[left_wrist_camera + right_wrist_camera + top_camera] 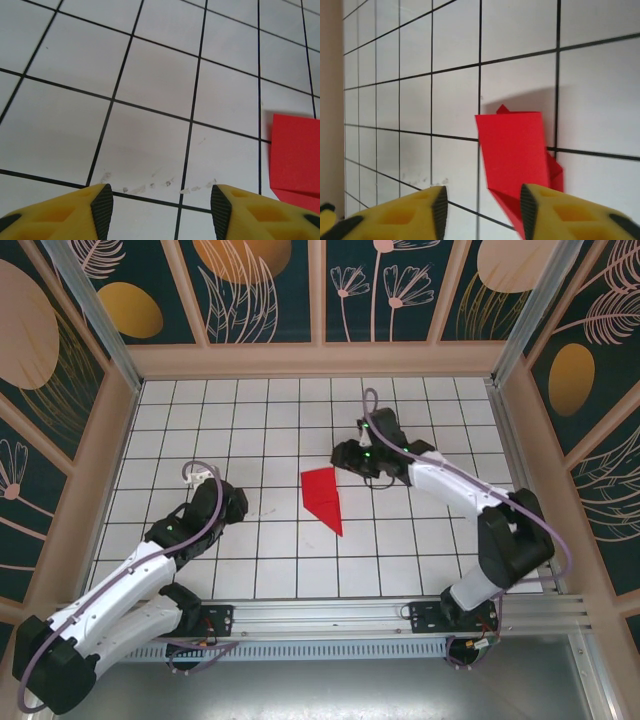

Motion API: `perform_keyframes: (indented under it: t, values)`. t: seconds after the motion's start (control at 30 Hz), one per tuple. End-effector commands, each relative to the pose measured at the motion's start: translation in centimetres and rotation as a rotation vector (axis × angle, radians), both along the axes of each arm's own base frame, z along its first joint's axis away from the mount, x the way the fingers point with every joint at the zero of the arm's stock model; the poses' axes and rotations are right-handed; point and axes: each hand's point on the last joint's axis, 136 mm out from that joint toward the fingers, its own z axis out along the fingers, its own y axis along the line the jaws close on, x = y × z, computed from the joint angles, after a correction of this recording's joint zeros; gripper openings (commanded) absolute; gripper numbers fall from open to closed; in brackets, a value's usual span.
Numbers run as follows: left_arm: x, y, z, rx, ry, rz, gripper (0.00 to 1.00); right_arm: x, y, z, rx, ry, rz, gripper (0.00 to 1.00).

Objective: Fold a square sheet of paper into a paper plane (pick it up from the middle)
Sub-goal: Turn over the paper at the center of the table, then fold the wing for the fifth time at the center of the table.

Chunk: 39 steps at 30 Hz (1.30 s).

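A big white table with black grid lines (200,410) lies under both arms. The left gripper (161,196) has its jaws wide and empty. The right gripper (483,194) has its jaws apart, also empty. Between them, mid-table, lies the slim, bright red folded paper plane (322,498), nearer the right gripper.

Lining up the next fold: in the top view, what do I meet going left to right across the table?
left gripper → red folded paper → right gripper

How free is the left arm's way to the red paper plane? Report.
Probably yes. The left gripper is open over the table, and the paper plane lies just to its right with nothing between. The right gripper, near the plane's far end, might crowd it.
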Motion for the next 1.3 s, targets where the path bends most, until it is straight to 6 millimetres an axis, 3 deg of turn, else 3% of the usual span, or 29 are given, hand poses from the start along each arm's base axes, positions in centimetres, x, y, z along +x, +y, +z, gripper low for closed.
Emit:
perform_keyframes:
  t: [0.0, 0.1, 0.27, 0.4, 0.63, 0.93, 1.27]
  values:
    - [-0.1, -1.7, -0.9, -0.104, 0.036, -0.031, 0.58, -2.3, 2.3, 0.0, 0.149, -0.008, 0.125, 0.27]
    - [0.1, -3.5, -1.5, -0.207, 0.052, -0.057, 0.59, -3.7, 1.8, -0.7, 0.166, 0.003, 0.141, 0.16]
    - [0.6, -6.0, -2.0, -0.33, 0.065, -0.097, 0.63, -5.7, 1.8, -1.7, 0.211, 0.014, 0.19, 0.15]
    - [1.3, -8.0, -2.6, -0.394, 0.083, -0.14, 0.65, -5.8, 1.6, -3.3, 0.181, 0.022, 0.179, 0.15]
    - [3.4, -10.6, -3.4, -0.402, 0.143, -0.185, 0.63, -6.1, 3.5, -5.1, 0.211, 0.081, 0.237, 0.15]
    - [4.9, -13.2, -4.2, -0.441, 0.19, -0.245, 0.63, -5.9, 2.9, -8.0, 0.167, 0.121, 0.227, 0.16]
    - [5.7, -14.5, -5.1, -0.453, 0.228, -0.265, 0.62, -6.0, 1.9, -10.8, 0.129, 0.159, 0.208, 0.16]
